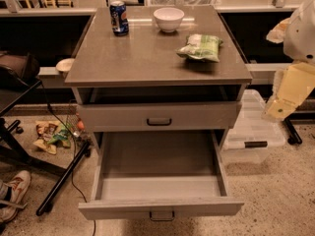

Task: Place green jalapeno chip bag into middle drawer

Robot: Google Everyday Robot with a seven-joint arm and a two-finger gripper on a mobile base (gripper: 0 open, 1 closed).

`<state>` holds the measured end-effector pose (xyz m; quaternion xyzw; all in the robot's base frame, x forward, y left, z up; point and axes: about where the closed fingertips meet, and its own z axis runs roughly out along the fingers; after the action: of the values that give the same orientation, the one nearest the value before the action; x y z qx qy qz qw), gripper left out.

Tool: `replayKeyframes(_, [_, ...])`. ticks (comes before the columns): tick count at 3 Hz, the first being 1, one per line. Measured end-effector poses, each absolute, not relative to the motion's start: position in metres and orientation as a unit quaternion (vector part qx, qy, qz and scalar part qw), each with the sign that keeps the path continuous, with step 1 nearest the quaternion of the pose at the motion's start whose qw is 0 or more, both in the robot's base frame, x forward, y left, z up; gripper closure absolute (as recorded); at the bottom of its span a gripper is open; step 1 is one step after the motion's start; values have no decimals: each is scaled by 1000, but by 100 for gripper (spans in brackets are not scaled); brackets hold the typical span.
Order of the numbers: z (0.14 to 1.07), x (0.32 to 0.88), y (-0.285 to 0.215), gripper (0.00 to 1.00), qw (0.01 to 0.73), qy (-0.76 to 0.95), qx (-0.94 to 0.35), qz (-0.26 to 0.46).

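Speckled stone-look floor (275, 191), dim room; grey-beige flat cabinet top (142, 58) carrying three items.

Item one: small crinkly green jalapeno chip bag (200, 47) with pale patches, lying flat near the top's right front edge, untouched.
Item two: blue soda can (118, 17), upright, rear left.
Item three: white bowl (169, 18), rear centre.

Below: upper drawer (206, 116) with dark bar handle, shut. Wide grey-beige middle drawer (160, 208) is pulled well out, nothing seen inside. Clear plastic storage bin (253, 132) sits on the floor at right.

Robot's pale yellow gripper (283, 100) hangs beside the cabinet's right side, well apart from the bag; it is fully open.

Handling, as judged: bag light, soft, air-filled — film slippery, contents brittle. Best pinched lightly across a crimped end or the puffed middle.
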<state>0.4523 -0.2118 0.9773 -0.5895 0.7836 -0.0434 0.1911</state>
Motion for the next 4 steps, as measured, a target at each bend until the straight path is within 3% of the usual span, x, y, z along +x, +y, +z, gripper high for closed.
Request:
replayKeyframes(3, [853,621,-198,0,260,797,-545,-9])
replayKeyframes(4, [853,621,-198,0,261,797,-545,-9])
